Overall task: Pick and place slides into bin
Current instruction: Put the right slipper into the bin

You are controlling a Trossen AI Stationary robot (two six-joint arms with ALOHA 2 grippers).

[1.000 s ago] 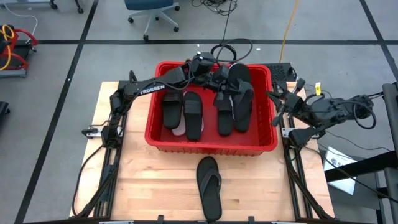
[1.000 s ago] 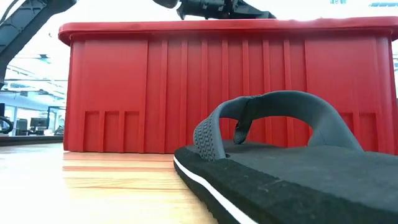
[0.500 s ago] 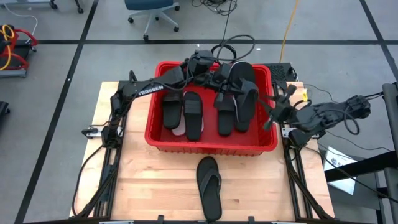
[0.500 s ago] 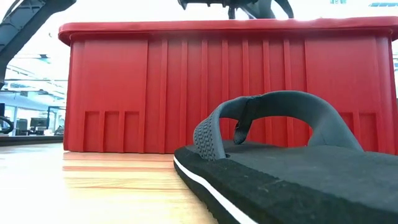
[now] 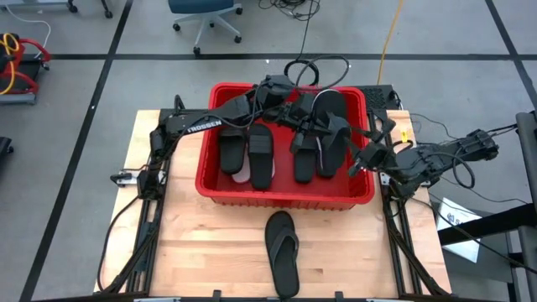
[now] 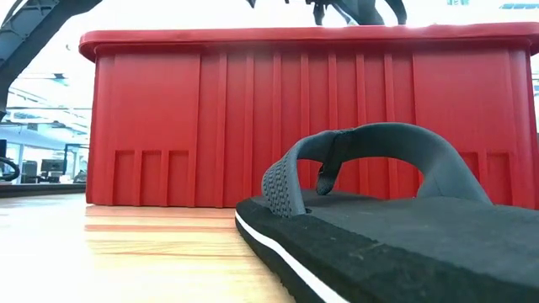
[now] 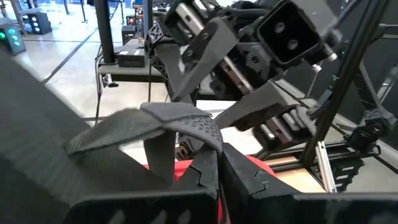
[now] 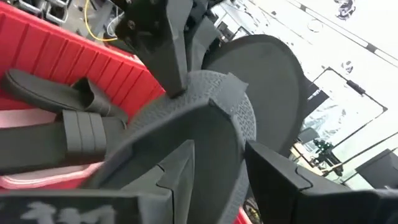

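left pincer (image 5: 312, 118): pinching thong strap of flip-flop (image 5: 333, 126), above bin (image 5: 285, 198) far side | right pincer (image 5: 362, 162): spread, just beside flip-flop's sole | step: handover or drop into bin | next: release over bin; last flip-flop (image 5: 282, 252) waits on surface (image 5: 201, 252), near side of bin

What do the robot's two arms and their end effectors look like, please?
Both the left arm and the right arm are dark, jointed and slim. The left bears white TROSSEN lettering; black cables loop along the right. Each end effector has two dark, angular fingers.
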